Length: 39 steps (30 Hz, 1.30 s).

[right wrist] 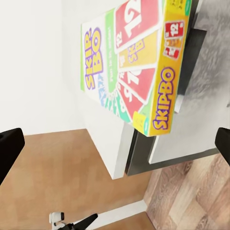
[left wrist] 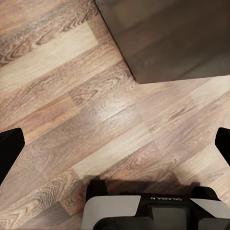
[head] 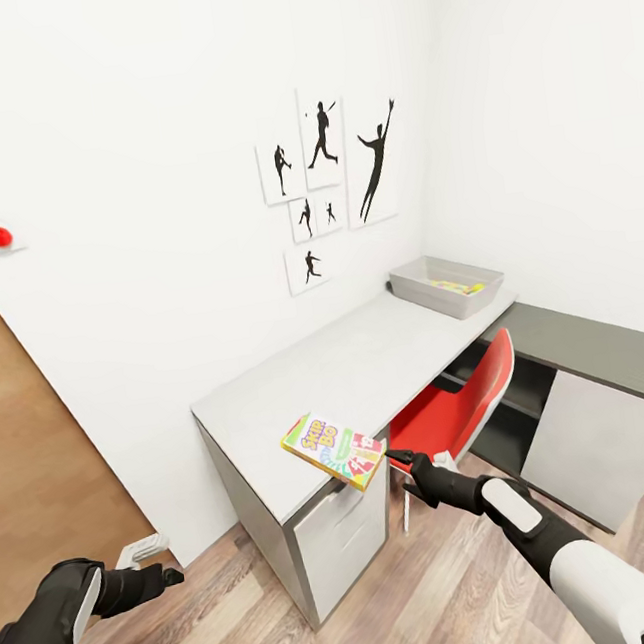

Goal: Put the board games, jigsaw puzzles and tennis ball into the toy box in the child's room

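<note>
— Black right gripper (head: 393, 457)?
— Arm stretched forward, jaws open just short of the board game (head: 335, 450), which lies over the table (head: 349, 374) edge.
— Left gripper (head: 172, 576)?
— Low over the floor (left wrist: 96, 110), fingers spread, empty.
— Toy box (head: 447, 285)?
— Far end; yellow contents hard to make out.

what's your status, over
Right pincer open just short of the board game, which lies on the desk's near end. Left pincer empty, low over the floor. Toy box at the desk's far end; red chair beside the route.
</note>
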Tool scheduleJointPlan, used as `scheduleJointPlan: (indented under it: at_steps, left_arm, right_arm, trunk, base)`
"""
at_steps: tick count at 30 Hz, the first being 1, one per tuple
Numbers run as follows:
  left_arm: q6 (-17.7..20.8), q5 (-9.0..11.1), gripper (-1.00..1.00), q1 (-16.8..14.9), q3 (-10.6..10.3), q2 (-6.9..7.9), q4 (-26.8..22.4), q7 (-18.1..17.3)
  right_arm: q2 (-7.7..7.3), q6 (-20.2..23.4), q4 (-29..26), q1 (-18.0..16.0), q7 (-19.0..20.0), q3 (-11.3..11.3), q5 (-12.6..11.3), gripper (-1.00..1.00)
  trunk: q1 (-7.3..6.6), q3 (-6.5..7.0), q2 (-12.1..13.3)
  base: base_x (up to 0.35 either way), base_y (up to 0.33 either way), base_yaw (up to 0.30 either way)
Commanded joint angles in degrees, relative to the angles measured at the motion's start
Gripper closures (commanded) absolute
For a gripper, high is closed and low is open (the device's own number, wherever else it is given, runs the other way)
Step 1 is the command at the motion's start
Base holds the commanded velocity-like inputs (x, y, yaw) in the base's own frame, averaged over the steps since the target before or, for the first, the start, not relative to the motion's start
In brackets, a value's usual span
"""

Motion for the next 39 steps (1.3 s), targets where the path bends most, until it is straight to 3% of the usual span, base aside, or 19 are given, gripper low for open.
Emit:
scheduleJointPlan:
  at_steps: [1,4,10,15,21,29,39]
  left_arm:
    - [0.24,-0.60,-1.00,-0.05,0.33,-0.06,-0.06,-0.51]
    - [0.19,-0.59,-1.00,-0.05,0.33,-0.07,-0.06,-0.51]
    - [0.16,-0.59,-1.00,-0.05,0.33,-0.05,-0.06,-0.49]
    - [0.17,-0.59,-1.00,-0.05,0.33,-0.03,-0.06,-0.50]
    - [0.23,-0.59,-1.00,-0.05,0.33,-0.03,-0.06,-0.51]
    - [0.23,-0.58,-1.00,-0.05,0.33,-0.05,-0.06,-0.55]
    - [0.16,-0.58,-1.00,-0.05,0.33,-0.07,-0.06,-0.51]
  right_arm:
    - [-0.02,0.00,0.02,-0.04,0.18,0.27,-0.12,-1.00]
    - [0.05,-0.32,0.02,-0.03,0.18,0.18,-0.16,-1.00]
    - [-0.02,-4.95,0.02,0.16,0.65,0.03,-0.51,-1.00]
    - [0.04,-6.22,0.02,0.29,2.98,0.01,-0.47,-1.00]
    - [-0.01,-5.76,0.23,0.26,3.21,-0.11,-0.79,-1.00]
    - [0.01,-2.06,0.44,0.26,3.35,-0.24,-1.33,-1.00]
    - [0.07,-1.89,0.46,0.24,4.94,-0.14,-1.65,-1.00]
  trunk:
    - [0.24,-0.28,-0.50]
    - [0.90,-0.81,-1.70]
    - [2.22,-1.89,-4.11]
    - [3.32,-2.79,-6.11]
    - [4.63,-3.87,-8.52]
    - [6.39,-5.30,-11.73]
    - [8.59,-7.10,-15.74]
  base:
    - [0.000,0.000,0.000]
    - [0.000,0.000,0.000]
    - [0.000,0.000,0.000]
    - [0.000,0.000,0.000]
    - [0.000,0.000,0.000]
    - [0.000,0.000,0.000]
    - [0.000,0.000,0.000]
